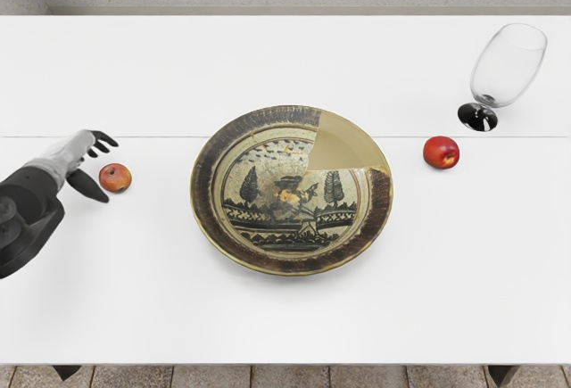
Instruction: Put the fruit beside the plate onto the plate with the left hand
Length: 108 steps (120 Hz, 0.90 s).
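My left hand (80, 163) comes in low over the white table (268, 317) from its left edge, dark fingers (103, 144) spread wide and gripping nothing. The small round orange-red fruit (115, 177) sits on the table just beside my fingertips, between thumb and fingers. Bare tabletop lies between it and the brown rim of the large painted ceramic plate (205, 205) at centre. A second, redder round fruit (441, 152) rests past the plate's right rim, near a tilted clear wine glass (504, 67) with a black foot. The table's near edge is well apart from everything.
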Motion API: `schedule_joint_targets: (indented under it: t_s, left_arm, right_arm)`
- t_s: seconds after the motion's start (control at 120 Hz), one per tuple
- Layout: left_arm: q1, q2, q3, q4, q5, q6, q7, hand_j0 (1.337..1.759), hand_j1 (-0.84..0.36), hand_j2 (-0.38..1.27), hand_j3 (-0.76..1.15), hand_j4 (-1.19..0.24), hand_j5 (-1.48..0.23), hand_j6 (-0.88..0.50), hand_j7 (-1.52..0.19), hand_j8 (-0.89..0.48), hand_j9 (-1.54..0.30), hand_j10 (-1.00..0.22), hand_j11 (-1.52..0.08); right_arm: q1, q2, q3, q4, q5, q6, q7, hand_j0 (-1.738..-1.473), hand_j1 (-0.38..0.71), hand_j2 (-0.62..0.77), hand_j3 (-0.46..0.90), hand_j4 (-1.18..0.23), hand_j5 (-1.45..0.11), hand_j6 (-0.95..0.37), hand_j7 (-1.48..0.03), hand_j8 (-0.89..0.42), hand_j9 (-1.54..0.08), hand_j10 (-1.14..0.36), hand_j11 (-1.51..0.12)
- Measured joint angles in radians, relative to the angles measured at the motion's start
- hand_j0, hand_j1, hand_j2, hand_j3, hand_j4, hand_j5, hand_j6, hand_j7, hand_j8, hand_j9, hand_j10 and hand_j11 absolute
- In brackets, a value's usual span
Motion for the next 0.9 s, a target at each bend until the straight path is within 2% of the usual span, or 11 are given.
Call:
schedule_joint_targets:
  t_s: [0.592, 0.675, 0.9]
  left_arm:
    - [-0.007, -0.035, 0.015, -0.022, 0.007, 0.000, 0.025, 1.658, -0.12, 0.08, 0.00, -0.40, -0.51, -0.40, -0.51, -0.40, -0.51, -0.40, -0.51]
    - [-0.007, -0.031, 0.019, -0.023, 0.007, 0.000, 0.026, 1.635, -0.14, 0.08, 0.05, -0.41, -0.53, -0.41, -0.53, -0.41, -0.53, -0.41, -0.53]
    - [-0.021, -0.035, 0.021, -0.036, 0.006, -0.006, 0.033, 1.650, -0.19, 0.09, 0.02, -0.46, -0.59, -0.46, -0.59, -0.46, -0.59, -0.46, -0.59]
  right_arm:
    - [0.006, 0.000, 0.000, -0.001, 0.000, 0.000, 0.000, -1.658, -0.35, 0.00, 0.00, 0.00, 0.00, 0.00, 0.00, 0.00, 0.00, 0.00, 0.00]
    - [0.006, 0.000, 0.000, -0.001, 0.000, 0.000, 0.000, -1.658, -0.35, 0.00, 0.00, 0.00, 0.00, 0.00, 0.00, 0.00, 0.00, 0.00, 0.00]
    - [0.006, 0.000, 0.000, -0.001, 0.000, 0.000, 0.000, -1.658, -0.35, 0.00, 0.00, 0.00, 0.00, 0.00, 0.00, 0.00, 0.00, 0.00, 0.00]
